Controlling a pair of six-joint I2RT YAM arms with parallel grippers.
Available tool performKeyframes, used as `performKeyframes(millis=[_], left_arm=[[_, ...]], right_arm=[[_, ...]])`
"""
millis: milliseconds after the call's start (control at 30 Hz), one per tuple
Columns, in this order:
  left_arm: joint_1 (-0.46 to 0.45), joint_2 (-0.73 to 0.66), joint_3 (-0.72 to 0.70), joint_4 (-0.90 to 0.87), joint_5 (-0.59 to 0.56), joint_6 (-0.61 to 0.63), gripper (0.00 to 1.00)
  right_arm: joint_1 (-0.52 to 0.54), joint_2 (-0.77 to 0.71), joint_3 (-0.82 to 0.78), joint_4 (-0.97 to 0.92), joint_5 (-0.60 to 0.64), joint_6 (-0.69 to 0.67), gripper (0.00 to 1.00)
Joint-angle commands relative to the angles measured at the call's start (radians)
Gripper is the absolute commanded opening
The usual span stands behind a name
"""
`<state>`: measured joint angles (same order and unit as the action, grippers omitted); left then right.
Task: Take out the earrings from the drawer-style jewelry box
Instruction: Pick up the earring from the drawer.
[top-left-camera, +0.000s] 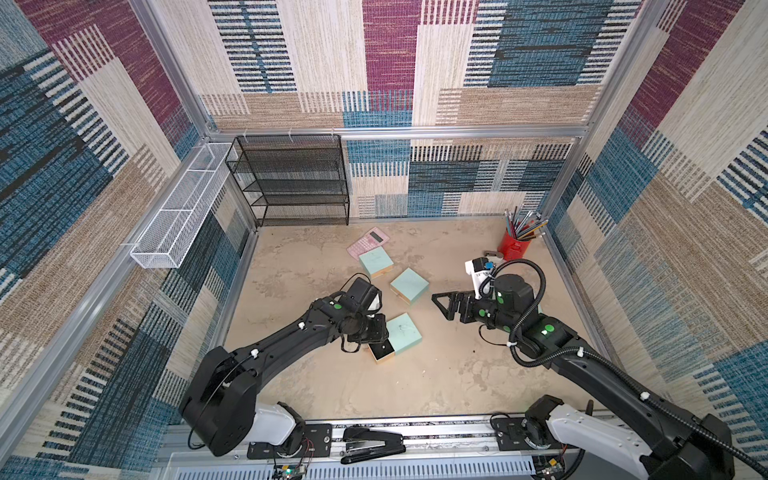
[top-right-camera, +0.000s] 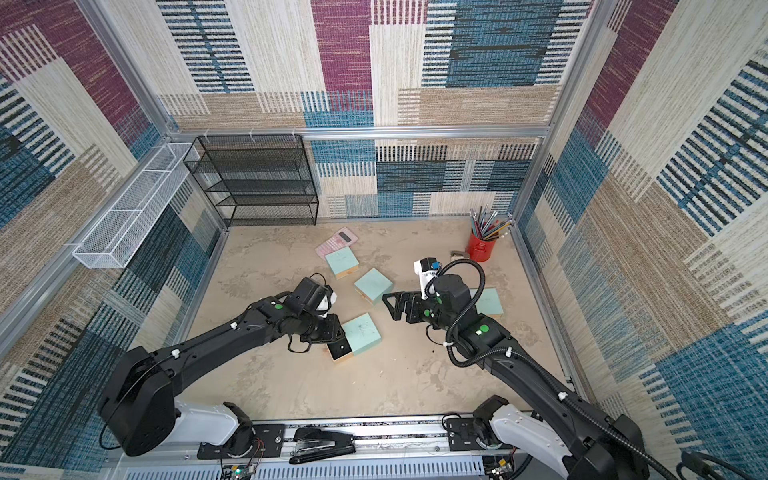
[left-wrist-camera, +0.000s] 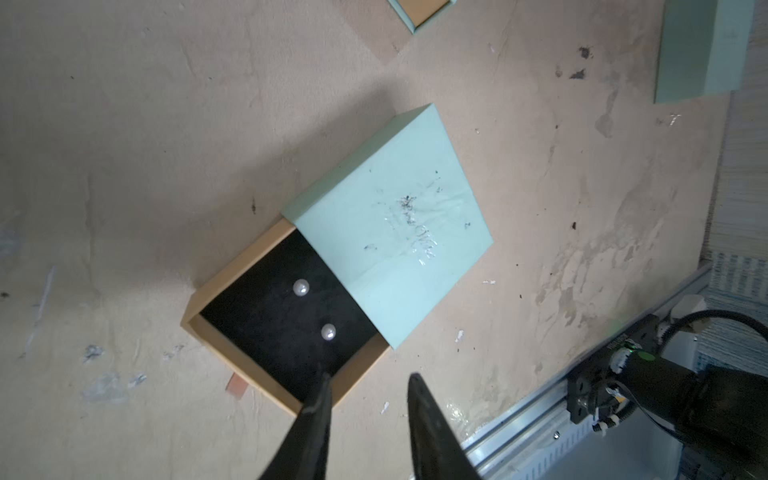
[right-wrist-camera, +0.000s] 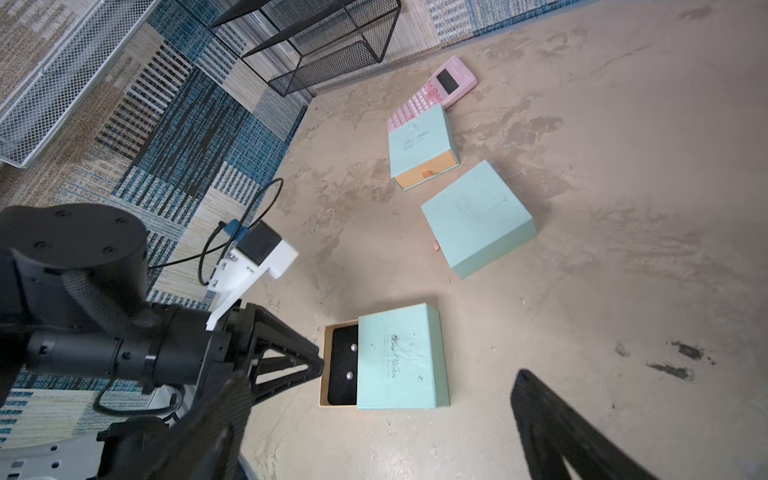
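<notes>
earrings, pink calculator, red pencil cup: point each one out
earrings (left-wrist-camera: 300, 287): left wrist view, on one pearl stud
pink calculator (right-wrist-camera: 428, 97): right wrist view, on its upper keys
red pencil cup (top-left-camera: 514, 248): in a top view, on its red wall

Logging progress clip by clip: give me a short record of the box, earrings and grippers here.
box: on the floor, drawer partly out
earrings: two, on the drawer's black pad, not yet taken
left gripper: open, one tip over the drawer, holding nothing
right gripper: open wide, empty, clear of the box
</notes>
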<state>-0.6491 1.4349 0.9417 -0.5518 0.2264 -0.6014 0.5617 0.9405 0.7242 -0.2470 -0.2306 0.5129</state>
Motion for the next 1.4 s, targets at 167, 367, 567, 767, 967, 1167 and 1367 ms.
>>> performKeyframes(millis=[167, 367, 567, 767, 967, 1167, 1367], left_arm=[[-0.004, 0.083, 0.034, -0.026, -0.078, 0.027, 0.24], [-0.007, 0.133, 0.049, -0.026, -0.087, 0.023, 0.22], [-0.009, 0.166, 0.057, -0.024, -0.092, 0.019, 0.21], [-0.010, 0.192, 0.060, -0.025, -0.102, 0.015, 0.19], [-0.012, 0.205, 0.062, -0.024, -0.109, 0.014, 0.19], [-0.015, 0.226, 0.069, -0.023, -0.109, 0.015, 0.18], [-0.017, 0.232, 0.071, -0.023, -0.115, 0.009, 0.16]], right_arm=[[0.001, -0.094, -0.035, -0.047, -0.003, 0.033, 0.99], [0.001, -0.111, -0.058, -0.040, -0.015, 0.045, 0.99], [0.001, -0.123, -0.075, -0.032, -0.021, 0.056, 0.99], [0.001, -0.121, -0.083, -0.022, -0.029, 0.058, 0.99], [0.001, -0.114, -0.089, -0.012, -0.038, 0.056, 0.99], [0.001, -0.109, -0.096, 0.002, -0.042, 0.061, 0.99], [0.001, -0.104, -0.101, 0.008, -0.038, 0.062, 0.99]])
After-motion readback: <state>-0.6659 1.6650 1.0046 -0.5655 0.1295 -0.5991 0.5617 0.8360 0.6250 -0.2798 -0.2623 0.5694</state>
